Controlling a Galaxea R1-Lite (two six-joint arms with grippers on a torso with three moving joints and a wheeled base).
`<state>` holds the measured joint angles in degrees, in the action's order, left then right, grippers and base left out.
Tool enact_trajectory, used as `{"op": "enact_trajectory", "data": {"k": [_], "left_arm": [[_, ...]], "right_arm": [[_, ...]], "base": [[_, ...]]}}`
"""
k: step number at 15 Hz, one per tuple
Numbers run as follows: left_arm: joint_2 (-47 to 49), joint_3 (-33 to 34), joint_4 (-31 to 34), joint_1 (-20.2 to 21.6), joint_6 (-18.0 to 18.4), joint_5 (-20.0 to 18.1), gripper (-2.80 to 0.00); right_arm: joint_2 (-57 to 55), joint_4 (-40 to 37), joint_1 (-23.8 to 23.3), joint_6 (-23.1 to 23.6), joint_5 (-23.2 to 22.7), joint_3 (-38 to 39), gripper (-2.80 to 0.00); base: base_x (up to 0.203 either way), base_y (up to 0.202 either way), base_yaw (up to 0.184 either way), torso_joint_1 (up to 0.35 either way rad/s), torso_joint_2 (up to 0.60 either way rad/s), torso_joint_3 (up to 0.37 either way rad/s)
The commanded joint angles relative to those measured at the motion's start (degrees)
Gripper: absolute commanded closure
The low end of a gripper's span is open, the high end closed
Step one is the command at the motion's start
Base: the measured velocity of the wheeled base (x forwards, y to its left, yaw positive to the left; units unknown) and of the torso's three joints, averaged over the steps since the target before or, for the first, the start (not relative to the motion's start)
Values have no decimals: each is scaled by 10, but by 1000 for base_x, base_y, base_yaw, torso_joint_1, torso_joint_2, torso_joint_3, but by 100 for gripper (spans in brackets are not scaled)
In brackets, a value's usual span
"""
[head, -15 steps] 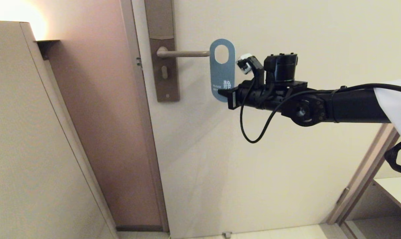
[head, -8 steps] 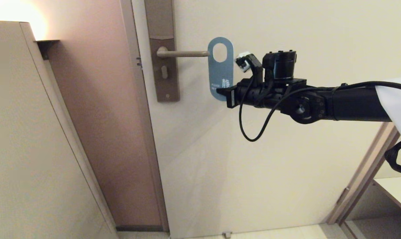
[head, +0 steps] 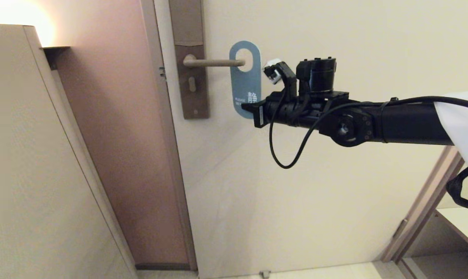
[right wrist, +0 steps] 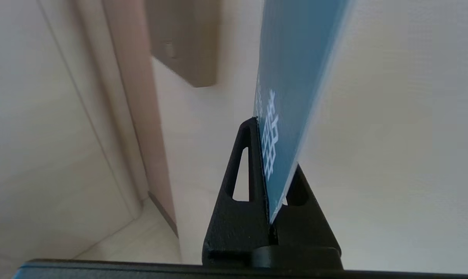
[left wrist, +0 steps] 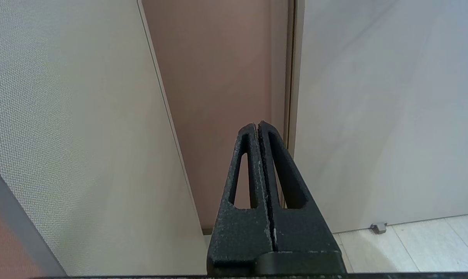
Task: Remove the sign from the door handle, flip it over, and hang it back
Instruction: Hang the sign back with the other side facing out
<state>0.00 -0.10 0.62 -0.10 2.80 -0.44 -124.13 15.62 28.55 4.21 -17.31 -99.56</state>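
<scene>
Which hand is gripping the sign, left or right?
The right hand: it is shut on the lower end of the blue sign, at the door handle. The left hand is shut on nothing, away from the handle.

Cream-painted flat door (head: pixel 315 193) set in a taupe-brown frame (head: pixel 168 162). To its left, a beige textured wall panel (head: pixel 32 162), lit above by a warm wall lamp (head: pixel 13 19). Pale tiled floor (left wrist: pixel 412 248) below; light shelving (head: pixel 458 228) at far right.

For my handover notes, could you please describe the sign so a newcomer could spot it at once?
Find the cream door, then its brown backplate. At the free tip of the door handle is the sign: the only blue thing, its oval hole at the lever's tip, its bottom pinched by the right claw.
</scene>
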Motion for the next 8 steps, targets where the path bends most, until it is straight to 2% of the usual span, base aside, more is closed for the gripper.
{"op": "enact_trajectory", "data": {"k": [1,8], "left_arm": [[1,0,0,0,0,0,0],[1,0,0,0,0,0,0]], "right_arm": [[-1,1,6,0,-1,-1,0],[-6,1,21,0,-1,-6,0]], "base": [[0,0,0,0,0,0],[0,0,0,0,0,0]]}}
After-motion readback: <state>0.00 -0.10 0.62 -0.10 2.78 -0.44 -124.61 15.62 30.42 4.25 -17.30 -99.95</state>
